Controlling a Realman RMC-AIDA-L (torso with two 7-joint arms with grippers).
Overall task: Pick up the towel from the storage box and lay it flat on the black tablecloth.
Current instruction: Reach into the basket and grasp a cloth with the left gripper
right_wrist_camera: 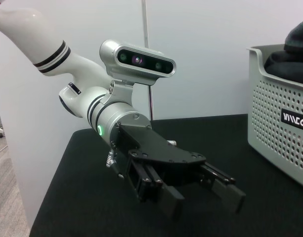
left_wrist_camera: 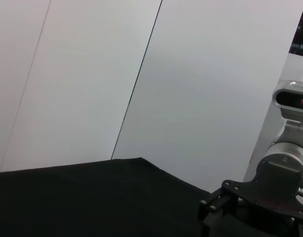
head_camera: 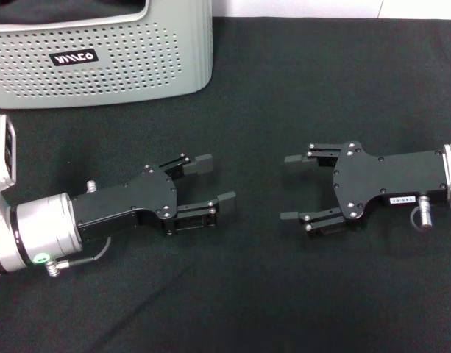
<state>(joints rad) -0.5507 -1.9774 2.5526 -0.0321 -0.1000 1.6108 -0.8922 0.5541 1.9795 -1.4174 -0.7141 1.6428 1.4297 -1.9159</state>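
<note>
Both arms low over the large matte black tablecloth now, facing each other. Left claw released, fingers spread and holding nothing; right claw likewise released, well apart from its partner. The light grey perforated plastic storage box sits at the far left. A dark bundle bulges above its rim, possibly the towel's grey side, though that is hard to confirm.

Two claws, one storage box
</note>
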